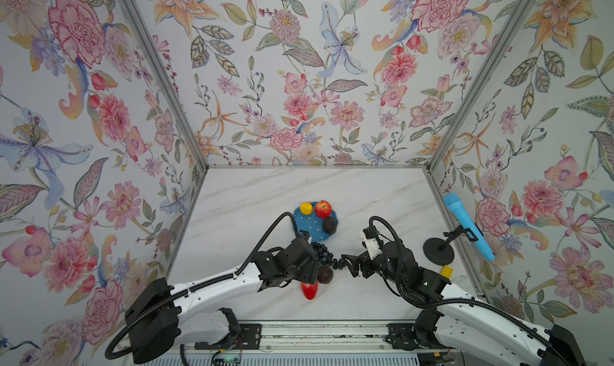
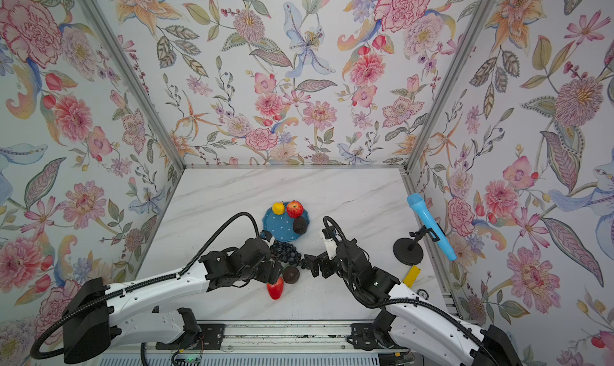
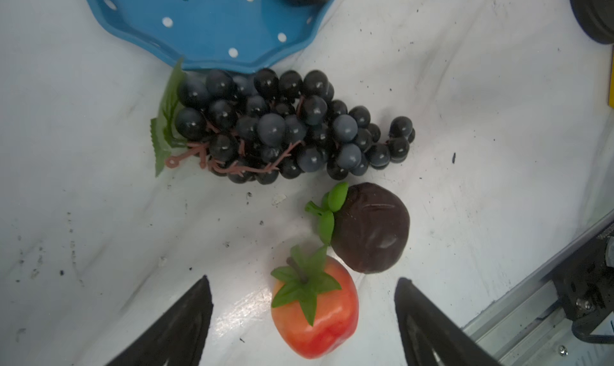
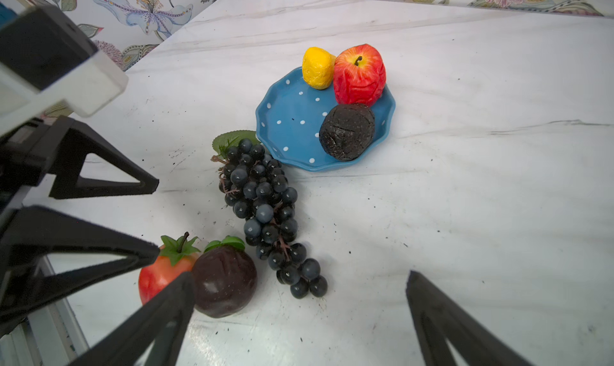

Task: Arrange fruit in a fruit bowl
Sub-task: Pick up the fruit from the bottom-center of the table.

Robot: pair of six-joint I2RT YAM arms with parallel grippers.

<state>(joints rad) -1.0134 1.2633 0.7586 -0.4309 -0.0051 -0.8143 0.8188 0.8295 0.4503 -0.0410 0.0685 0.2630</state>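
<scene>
The blue polka-dot fruit bowl (image 1: 307, 226) (image 4: 292, 122) holds the yellow fruit (image 1: 306, 208), the red-yellow apple (image 1: 323, 209) and the blackish avocado (image 1: 329, 226). Just in front of the bowl, the grape bunch (image 1: 324, 253) (image 3: 285, 128) lies on the table. The dark brown-purple fruit (image 3: 372, 228) and the strawberry (image 3: 315, 314) rest nearer the front, touching each other. My left gripper (image 3: 304, 278) (image 4: 156, 216) hangs open over the strawberry, with a gap on each side. My right gripper (image 4: 299, 274) (image 1: 347, 264) is open and holds nothing, with the grape bunch's tip on the table below and beyond its fingers.
A light-blue toy microphone (image 1: 468, 228) leans on a black stand (image 1: 438, 251) by the right wall, with a yellow block (image 1: 447, 270) in front of it. Floral walls close in three sides. A metal rail (image 1: 319, 331) runs along the front edge.
</scene>
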